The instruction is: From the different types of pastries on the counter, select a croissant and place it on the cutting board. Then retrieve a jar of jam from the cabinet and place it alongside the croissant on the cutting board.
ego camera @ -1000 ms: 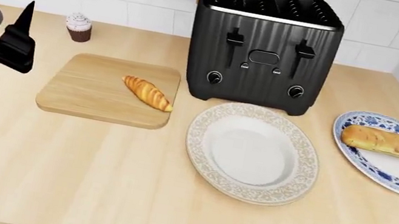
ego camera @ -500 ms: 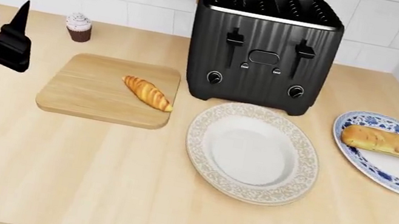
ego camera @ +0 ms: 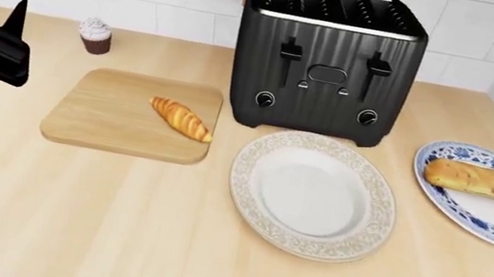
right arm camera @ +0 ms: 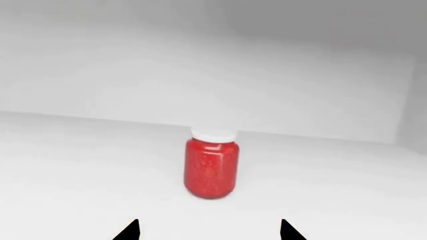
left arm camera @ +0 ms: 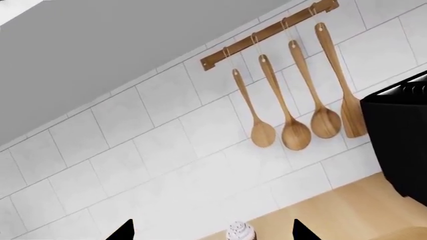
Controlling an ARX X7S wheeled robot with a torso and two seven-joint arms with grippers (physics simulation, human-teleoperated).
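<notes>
Leftward-drifted left end effector (ego camera: 12, 28) hovers left of cupcake (ego camera: 95, 35) and cutting board (ego camera: 108, 118).

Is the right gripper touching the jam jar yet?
Apart. The right wrist view shows the jam jar standing upright on the white shelf, with bare shelf between it and the right gripper, whose fingertips are spread.

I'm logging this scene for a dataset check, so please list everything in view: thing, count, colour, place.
croissant: 1, golden, on cutting board
cutting board: 1, light wood, counter left
cupcake: 1, brown, white frosting, by wall
toaster: 1, black, counter back
empty plate: 1, white, patterned rim, before toaster
loaf: 1, golden-brown, on blue-patterned plate
wooden utensils: 4, on wall rail
jam jar: 1, red, white lid, white shelf
left tool: black, left of the board
right tool: open, facing jar
</notes>
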